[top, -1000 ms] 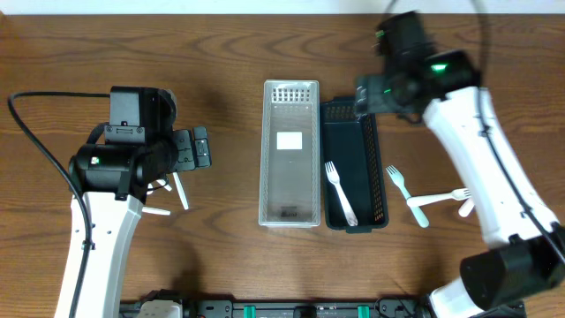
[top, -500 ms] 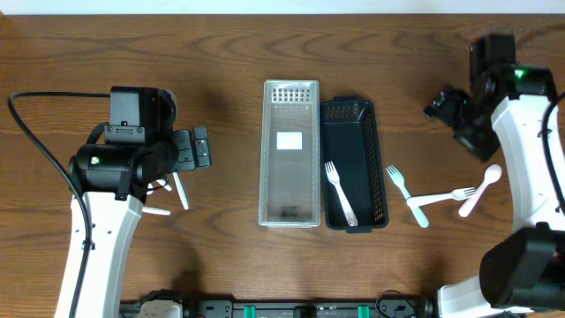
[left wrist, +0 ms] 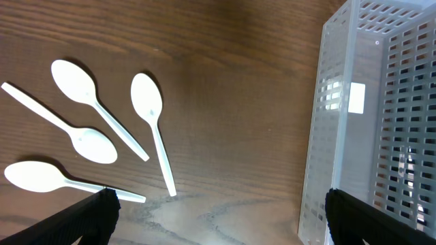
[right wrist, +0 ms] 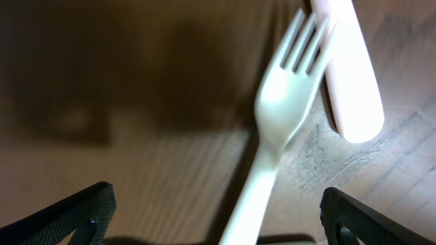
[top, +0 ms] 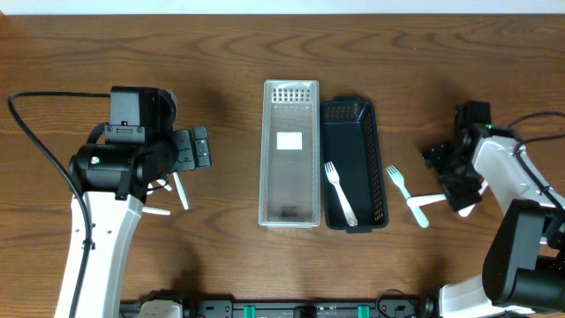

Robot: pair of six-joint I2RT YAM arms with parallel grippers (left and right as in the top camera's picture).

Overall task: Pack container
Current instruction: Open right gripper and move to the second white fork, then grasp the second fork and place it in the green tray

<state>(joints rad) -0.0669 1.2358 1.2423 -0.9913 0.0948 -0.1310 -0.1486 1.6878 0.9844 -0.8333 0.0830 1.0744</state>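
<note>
A clear slotted container (top: 290, 166) stands mid-table with a black container (top: 355, 166) against its right side. One white fork (top: 340, 192) lies inside the black one. My right gripper (top: 450, 175) hangs open low over the table at the right. In the right wrist view a white fork (right wrist: 286, 109) runs lengthwise between the open jaws of the right gripper (right wrist: 218, 221), and a spoon (right wrist: 347, 68) lies beside the fork's tines. My left gripper (top: 196, 148) is open and empty, left of the clear container (left wrist: 381, 122). Several white spoons (left wrist: 146, 102) lie under it.
Another white fork (top: 400, 182) and a pale handle (top: 429, 200) lie on the wood between the black container and my right gripper. Two spoon handles (top: 180, 191) stick out from under the left arm. The table's far edge runs along the top.
My right arm swung away from above the black container to the right side, then dropped low over the fork and spoon there. The left arm stayed still.
</note>
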